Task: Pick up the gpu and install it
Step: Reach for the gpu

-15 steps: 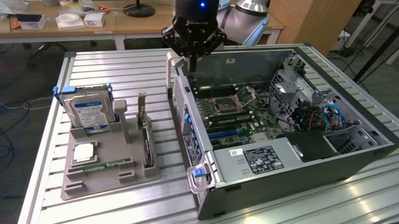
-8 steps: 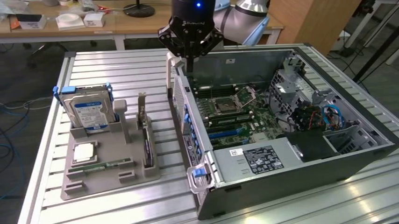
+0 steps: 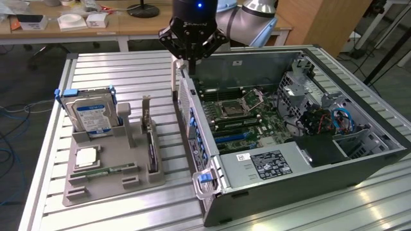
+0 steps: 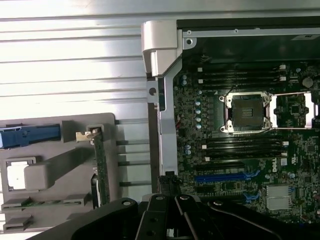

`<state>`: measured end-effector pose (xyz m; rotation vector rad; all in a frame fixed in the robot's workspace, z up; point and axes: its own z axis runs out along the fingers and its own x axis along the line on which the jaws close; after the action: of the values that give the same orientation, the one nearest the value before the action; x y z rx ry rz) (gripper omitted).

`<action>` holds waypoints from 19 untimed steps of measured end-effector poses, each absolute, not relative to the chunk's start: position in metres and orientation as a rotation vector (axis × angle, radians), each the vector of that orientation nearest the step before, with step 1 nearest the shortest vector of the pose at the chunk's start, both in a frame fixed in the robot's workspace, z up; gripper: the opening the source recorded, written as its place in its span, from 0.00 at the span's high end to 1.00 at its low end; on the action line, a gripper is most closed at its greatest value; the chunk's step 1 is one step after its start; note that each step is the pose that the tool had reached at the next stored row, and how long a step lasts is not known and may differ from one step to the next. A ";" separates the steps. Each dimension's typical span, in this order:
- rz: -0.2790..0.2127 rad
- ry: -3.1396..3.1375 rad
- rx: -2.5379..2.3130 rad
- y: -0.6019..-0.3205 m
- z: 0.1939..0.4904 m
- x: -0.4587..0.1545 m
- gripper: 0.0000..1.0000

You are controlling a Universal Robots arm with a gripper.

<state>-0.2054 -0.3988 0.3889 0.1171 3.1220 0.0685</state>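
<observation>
The ribbed aluminium surface (image 3: 115, 72) carries everything. On the exterior view's right lies a big grey metal computer case (image 3: 301, 187) on its side, with the side panel off. Inside it the green motherboard (image 3: 257, 120) lies flat, with an open square processor socket (image 3: 230, 109) and long black and blue slots. A boxy power supply with a white and black label (image 3: 266, 163) sits at the near end, and blue cables (image 3: 340, 118) curl in the drive bay.

On the exterior view's left, just beside the case, lies a matte grey plastic holder (image 3: 112, 180). At its far end a silver hard drive (image 3: 92, 113) with a blue and white label stands upright in a blue frame.

The gpu (image 3: 152, 151), a thin dark board, stands on its long edge in a slot of the holder on the side nearest the case, with its silver bracket at the far end.

The black claw (image 3: 191, 62) hangs over the case wall nearest the holder, well apart from the gpu. Its fingers are pressed together. The tall case wall stands between the gpu and the motherboard.
</observation>
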 end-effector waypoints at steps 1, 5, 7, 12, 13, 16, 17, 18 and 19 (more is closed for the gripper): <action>0.069 3.122 0.117 -0.399 0.389 -0.206 0.89; 0.068 3.123 0.117 -0.399 0.389 -0.210 0.89; 0.069 3.123 0.117 -0.399 0.388 -0.212 0.89; 0.068 3.124 0.117 -0.399 0.388 -0.218 0.89; 0.068 3.124 0.117 -0.399 0.388 -0.219 0.89; 0.068 3.124 0.117 -0.399 0.388 -0.223 0.89; 0.068 3.124 0.117 -0.399 0.388 -0.224 0.89; 0.068 3.124 0.117 -0.399 0.388 -0.226 0.89; 0.068 3.125 0.117 -0.399 0.388 -0.227 0.89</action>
<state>-0.2269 -0.3989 0.3876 0.1173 3.1246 0.0685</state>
